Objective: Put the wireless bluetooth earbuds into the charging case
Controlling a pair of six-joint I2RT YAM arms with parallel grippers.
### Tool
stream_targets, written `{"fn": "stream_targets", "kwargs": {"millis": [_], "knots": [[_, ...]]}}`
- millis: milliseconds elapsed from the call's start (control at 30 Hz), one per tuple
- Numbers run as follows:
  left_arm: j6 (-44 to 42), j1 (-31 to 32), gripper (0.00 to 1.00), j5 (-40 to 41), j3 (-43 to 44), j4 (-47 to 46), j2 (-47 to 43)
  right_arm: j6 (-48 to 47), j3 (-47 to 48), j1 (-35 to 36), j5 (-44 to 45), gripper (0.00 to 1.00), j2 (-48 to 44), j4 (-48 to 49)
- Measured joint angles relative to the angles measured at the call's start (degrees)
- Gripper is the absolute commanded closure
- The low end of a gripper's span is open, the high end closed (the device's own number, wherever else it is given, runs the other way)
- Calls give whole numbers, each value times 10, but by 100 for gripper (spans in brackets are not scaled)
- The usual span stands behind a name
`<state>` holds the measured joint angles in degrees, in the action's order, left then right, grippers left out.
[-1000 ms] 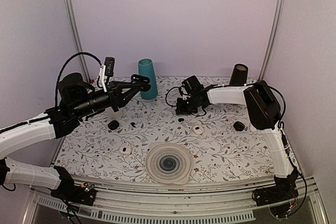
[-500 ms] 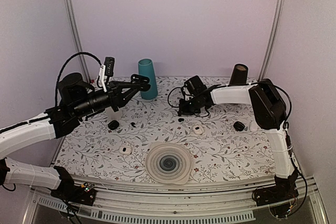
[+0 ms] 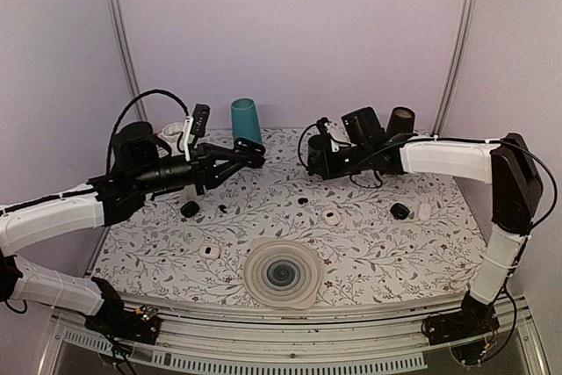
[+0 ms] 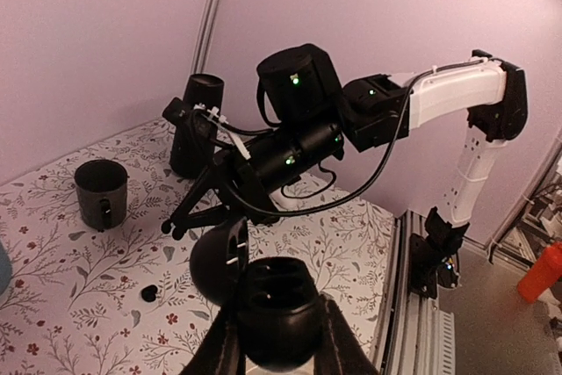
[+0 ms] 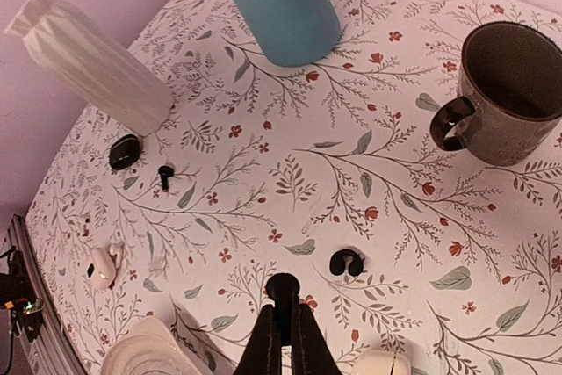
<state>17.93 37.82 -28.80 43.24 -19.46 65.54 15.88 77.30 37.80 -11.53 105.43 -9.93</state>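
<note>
right gripper [image 5: 283, 312] closed down to a pinch, one black earbud [image 5: 283, 287] caught at the fingertips, held above the floral table [image 5: 263, 129]. second earbud [image 5: 347, 263] lies on the table under the tips, near but not touching. left gripper [image 4: 279, 327] clamped around the black charging case [image 4: 279, 298], lid open, raised at left. teal cup [image 3: 247, 120] and brown mug [image 3: 400, 120] along far edge.

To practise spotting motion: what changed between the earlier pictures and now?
The right arm stretched out; the right gripper, pinching what looks like a black bud, rose and drew toward the front of the table. The left gripper, holding the open case, edged right. The loose earbud, teal cup and plate stayed put.
</note>
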Motion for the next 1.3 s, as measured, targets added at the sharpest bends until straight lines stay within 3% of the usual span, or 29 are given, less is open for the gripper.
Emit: {"fn": "stream_targets", "kwargs": {"millis": [333,667,967,1300], "knots": [[-13,-9,100,-130,10,-30,46,-56,-109,5,-63,97,-199,28],[-16,-10,100,-228,33,-52,74,-111,-115,68,-129,97,-314,29],[5,-9,100,-291,38,-84,96,-160,-41,144,-163,97,-309,-5],[5,12,100,-324,61,-83,107,-210,35,189,-174,97,-242,-69]]}}
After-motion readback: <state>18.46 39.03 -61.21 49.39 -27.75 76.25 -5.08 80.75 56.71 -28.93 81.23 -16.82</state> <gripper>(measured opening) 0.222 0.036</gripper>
